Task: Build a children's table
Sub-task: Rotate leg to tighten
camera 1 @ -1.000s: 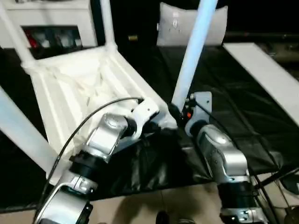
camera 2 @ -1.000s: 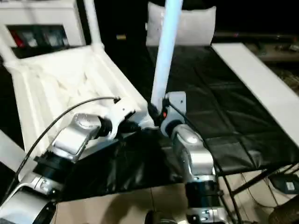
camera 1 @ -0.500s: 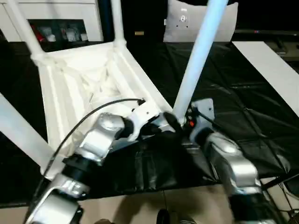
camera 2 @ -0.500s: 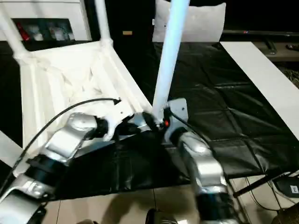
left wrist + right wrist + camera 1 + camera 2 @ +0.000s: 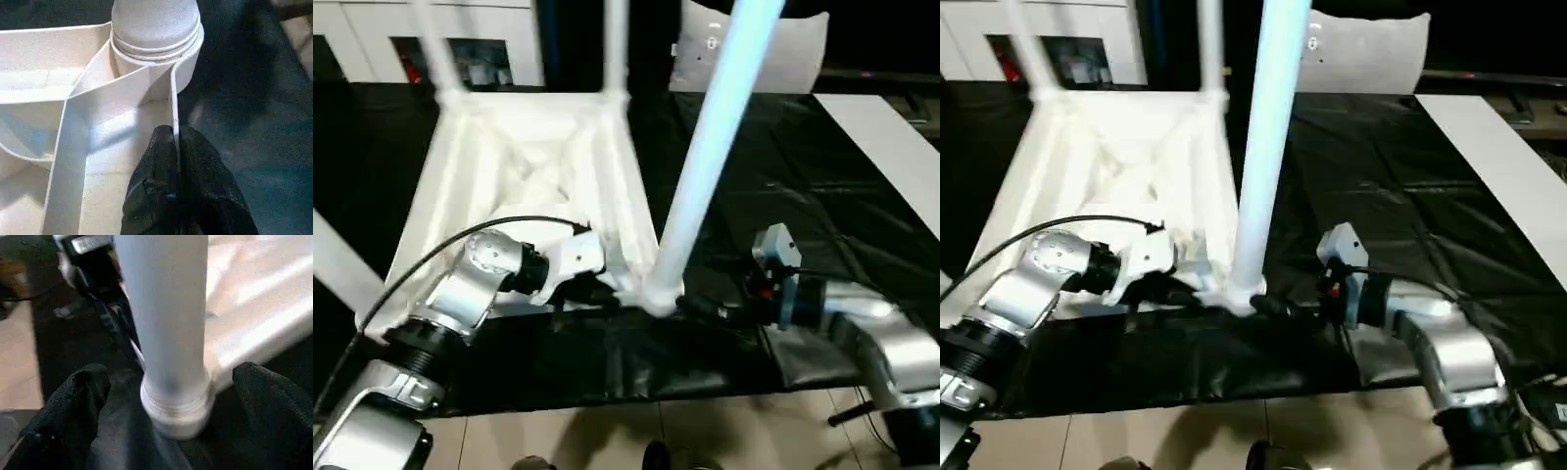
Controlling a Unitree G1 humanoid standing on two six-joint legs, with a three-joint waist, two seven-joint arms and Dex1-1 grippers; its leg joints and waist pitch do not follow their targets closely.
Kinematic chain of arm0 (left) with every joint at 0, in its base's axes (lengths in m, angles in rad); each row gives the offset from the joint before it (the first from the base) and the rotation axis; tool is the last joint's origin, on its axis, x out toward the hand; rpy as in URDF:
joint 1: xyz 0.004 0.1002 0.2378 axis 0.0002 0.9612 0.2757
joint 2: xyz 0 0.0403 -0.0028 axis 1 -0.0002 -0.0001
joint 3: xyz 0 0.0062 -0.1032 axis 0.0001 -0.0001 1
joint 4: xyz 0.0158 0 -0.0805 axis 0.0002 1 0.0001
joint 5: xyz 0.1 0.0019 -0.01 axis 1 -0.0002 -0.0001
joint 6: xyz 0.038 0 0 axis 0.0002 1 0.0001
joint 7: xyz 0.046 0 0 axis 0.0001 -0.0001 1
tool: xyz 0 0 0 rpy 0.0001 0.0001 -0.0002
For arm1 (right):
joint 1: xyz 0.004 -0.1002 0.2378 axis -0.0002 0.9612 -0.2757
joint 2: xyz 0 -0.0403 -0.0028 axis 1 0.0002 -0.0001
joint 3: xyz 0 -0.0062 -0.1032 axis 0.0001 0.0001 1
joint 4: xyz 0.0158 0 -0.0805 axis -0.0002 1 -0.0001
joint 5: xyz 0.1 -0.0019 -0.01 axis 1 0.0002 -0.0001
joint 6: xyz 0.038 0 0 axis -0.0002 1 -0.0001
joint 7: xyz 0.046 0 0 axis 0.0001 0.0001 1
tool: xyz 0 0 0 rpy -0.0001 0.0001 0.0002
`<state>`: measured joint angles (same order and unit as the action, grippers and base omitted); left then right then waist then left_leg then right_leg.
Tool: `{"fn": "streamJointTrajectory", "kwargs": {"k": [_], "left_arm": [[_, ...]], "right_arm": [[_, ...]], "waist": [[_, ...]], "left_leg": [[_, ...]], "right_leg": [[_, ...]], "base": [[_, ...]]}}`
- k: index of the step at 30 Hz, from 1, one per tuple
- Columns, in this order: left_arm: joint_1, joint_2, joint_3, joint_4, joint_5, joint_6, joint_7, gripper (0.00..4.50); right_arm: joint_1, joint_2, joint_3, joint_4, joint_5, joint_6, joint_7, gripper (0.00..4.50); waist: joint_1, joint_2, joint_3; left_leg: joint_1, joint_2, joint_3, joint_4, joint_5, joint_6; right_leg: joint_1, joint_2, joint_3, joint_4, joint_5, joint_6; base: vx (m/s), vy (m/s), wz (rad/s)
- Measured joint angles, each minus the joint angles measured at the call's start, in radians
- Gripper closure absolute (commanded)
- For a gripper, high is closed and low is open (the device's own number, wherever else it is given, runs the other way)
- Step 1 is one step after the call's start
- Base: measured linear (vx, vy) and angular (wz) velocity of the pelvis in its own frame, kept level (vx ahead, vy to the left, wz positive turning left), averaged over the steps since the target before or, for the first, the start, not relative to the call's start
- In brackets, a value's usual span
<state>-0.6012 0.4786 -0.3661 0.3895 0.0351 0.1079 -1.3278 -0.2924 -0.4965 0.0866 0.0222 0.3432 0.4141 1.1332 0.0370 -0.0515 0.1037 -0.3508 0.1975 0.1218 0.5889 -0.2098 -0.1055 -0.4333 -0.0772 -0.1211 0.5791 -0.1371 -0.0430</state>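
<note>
The children's table lies upside down, its white ribbed top (image 5: 529, 176) on the black cloth. One leg (image 5: 700, 166) stands slanted in the near right corner socket (image 5: 651, 294), and two more legs (image 5: 615, 49) rise at the far corners. My left gripper (image 5: 599, 292) is shut on the top's thin rim wall (image 5: 172, 98), just beside that socket. My right gripper (image 5: 171, 374) is open, with its fingers (image 5: 73, 411) on either side of the leg's base and a gap on each side. It sits to the right of the socket, low over the cloth.
A white-grey cushion (image 5: 759, 49) stands at the back, and a flat white board (image 5: 891, 147) lies along the right. Black cloth (image 5: 783, 206) covers the work surface, whose front edge drops to a tiled floor (image 5: 607, 431). White cabinets (image 5: 372, 39) stand at the back left.
My right gripper has opened around the leg's base. The leg stays standing in its socket. The left gripper keeps its grip on the rim. The view has shifted.
</note>
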Motion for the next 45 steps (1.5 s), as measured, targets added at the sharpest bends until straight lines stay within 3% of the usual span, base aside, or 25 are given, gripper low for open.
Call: {"fn": "streamJointTrajectory", "kwargs": {"k": [4, 5, 9, 15, 17, 28, 37, 42, 45], "left_arm": [[-0.006, 0.015, -0.022, 0.009, -0.006, -0.051, -0.068, 4.50], [-0.006, 0.017, -0.030, 0.009, -0.011, -0.060, -0.087, 4.50], [-0.010, 0.023, -0.053, 0.009, -0.017, -0.093, -0.140, 4.50], [-0.015, 0.022, -0.083, 0.007, -0.021, -0.135, -0.203, 4.50], [-0.015, 0.024, -0.090, 0.007, -0.021, -0.146, -0.215, 4.50], [-0.016, 0.029, -0.100, 0.001, -0.022, -0.161, -0.222, 4.50], [-0.016, 0.032, -0.099, 0.001, -0.021, -0.164, -0.222, 4.50], [-0.010, 0.016, -0.073, -0.026, -0.028, -0.018, -0.186, 4.50], [-0.004, 0.011, -0.042, -0.033, -0.010, 0.071, -0.115, 4.50]], "right_arm": [[-0.037, -0.048, 0.070, 0.040, -0.002, -0.031, 0.134, 0.04], [-0.041, -0.051, 0.083, 0.046, -0.002, -0.032, 0.161, 0.41], [-0.067, -0.048, 0.121, 0.075, -0.003, -0.033, 0.225, 0.46], [-0.113, -0.041, 0.184, 0.122, -0.004, -0.053, 0.306, 1.17], [-0.115, -0.040, 0.197, 0.137, -0.004, -0.067, 0.320, 1.17], [-0.132, -0.038, 0.208, 0.157, -0.014, -0.079, 0.366, 2.23], [-0.126, -0.038, 0.204, 0.141, -0.010, -0.062, 0.357, 2.36], [-0.038, -0.012, 0.141, 0.032, 0.020, 0.049, 0.221, 2.37], [-0.021, 0.044, 0.113, 0.008, -0.009, 0.082, 0.082, 2.38]], "waist": [[0.008, -0.006, -0.004], [0.010, -0.008, -0.005], [0.020, -0.011, -0.007], [0.027, -0.015, -0.010], [0.026, -0.016, -0.011], [0.024, -0.018, -0.011], [0.023, -0.018, -0.011], [0.023, -0.018, -0.011], [0.007, -0.017, -0.012]], "left_leg": [[0.000, 0.001, 0.001, 0.000, 0.000, 0.000], [0.000, 0.001, 0.002, 0.000, 0.000, 0.000], [0.000, 0.003, 0.004, 0.002, 0.000, 0.000], [0.000, 0.009, 0.012, 0.004, 0.000, 0.000], [0.001, 0.009, 0.015, 0.004, 0.000, 0.000], [0.001, 0.011, 0.019, 0.004, 0.000, 0.000], [0.001, 0.011, 0.020, 0.004, 0.000, 0.000], [0.004, 0.011, 0.021, 0.005, 0.002, -0.001], [0.006, 0.011, 0.022, 0.005, 0.005, -0.007]], "right_leg": [[0.000, 0.000, 0.000, 0.000, 0.003, -0.005], [0.000, 0.000, 0.000, 0.000, 0.003, -0.005], [0.000, 0.000, 0.000, 0.000, 0.003, -0.005], [0.001, 0.000, 0.000, 0.001, 0.004, -0.005], [0.001, 0.000, 0.001, 0.001, 0.004, -0.005], [0.001, 0.000, 0.002, 0.002, 0.003, -0.004], [0.000, 0.000, 0.003, 0.003, 0.003, -0.004], [0.001, 0.000, 0.004, 0.005, 0.001, 0.000], [0.001, 0.000, 0.004, 0.005, 0.001, 0.001]], "base": [[0.000, 0.000, 0.00], [0.000, 0.000, 0.00], [0.000, 0.000, 0.00], [0.000, 0.000, 0.00], [0.000, 0.000, 0.00], [0.000, 0.000, 0.00], [0.000, 0.000, 0.00], [0.000, 0.000, 0.00], [0.000, 0.000, 0.00]]}}
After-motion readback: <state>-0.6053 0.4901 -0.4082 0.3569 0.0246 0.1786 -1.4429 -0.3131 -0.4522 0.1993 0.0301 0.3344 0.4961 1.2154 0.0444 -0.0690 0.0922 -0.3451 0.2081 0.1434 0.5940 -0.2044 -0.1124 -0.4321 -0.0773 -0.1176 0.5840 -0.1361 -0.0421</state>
